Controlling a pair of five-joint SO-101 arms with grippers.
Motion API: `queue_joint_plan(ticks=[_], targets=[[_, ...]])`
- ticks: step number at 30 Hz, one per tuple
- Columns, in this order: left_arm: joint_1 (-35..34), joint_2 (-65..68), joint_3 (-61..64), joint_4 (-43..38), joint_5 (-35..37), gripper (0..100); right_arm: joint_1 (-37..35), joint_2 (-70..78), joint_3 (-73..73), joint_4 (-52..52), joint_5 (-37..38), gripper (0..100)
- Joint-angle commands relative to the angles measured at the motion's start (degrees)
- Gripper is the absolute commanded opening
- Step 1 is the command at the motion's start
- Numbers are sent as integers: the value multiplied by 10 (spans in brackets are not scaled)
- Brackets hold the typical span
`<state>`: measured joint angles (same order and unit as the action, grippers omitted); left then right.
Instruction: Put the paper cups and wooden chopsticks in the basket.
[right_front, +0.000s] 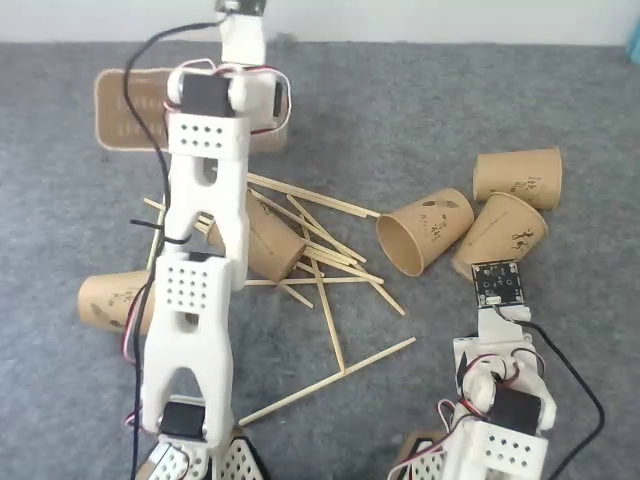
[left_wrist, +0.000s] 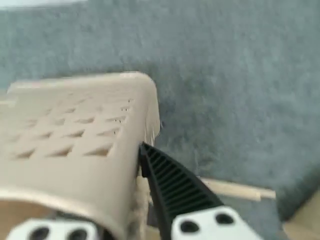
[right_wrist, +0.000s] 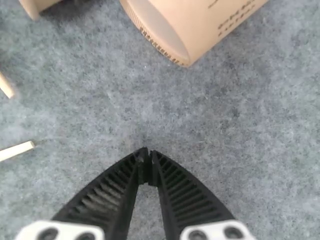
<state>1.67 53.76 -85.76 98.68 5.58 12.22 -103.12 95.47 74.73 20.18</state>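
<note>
the right gripper (right_wrist: 145, 161) hung low over the grey carpet (right_wrist: 260, 125), its tips pressed together with nothing between them. the nearest cup (right_wrist: 200, 22) lay on its side just ahead, apart from the tips. its narrow bottom end faced the gripper and its long axis ran away at a slant, so a grab across its body would first have called for opening up. in the high view it had a second cup (right_front: 425, 230) beside it and a third cup (right_front: 518, 177) behind.

the basket (right_front: 125, 110) stood well apart at the far left. the left gripper (left_wrist: 150, 160) was right at the basket's corner; whether it was open or closed i could not tell. the left arm (right_front: 205, 230) stretched over the chopsticks (right_front: 325, 265) and a fourth cup (right_front: 275, 245), lying across the way to the basket. a fifth cup (right_front: 108, 300) lay on that arm's outer side.
</note>
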Motion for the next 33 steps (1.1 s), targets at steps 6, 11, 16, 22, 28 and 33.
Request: queue_joint_plan(ticks=[6, 11, 16, 22, 28, 33], targets=[[89, -219, 233, 20, -47, 9, 4, -8, -6, -7, 5, 8], [111, -237, 232, -23, -45, 12, 4, -8, -6, -7, 5, 8], [120, -210, 236, -84, -45, 13, 4, -8, -6, -7, 5, 8], [148, -138, 231, -89, -45, 13, 5, -8, -6, -7, 5, 8], [181, -165, 204, 15, -49, 12, 4, -8, -6, -7, 5, 8], [187, -231, 235, 20, -53, 12, 3, -8, -6, -7, 5, 8]])
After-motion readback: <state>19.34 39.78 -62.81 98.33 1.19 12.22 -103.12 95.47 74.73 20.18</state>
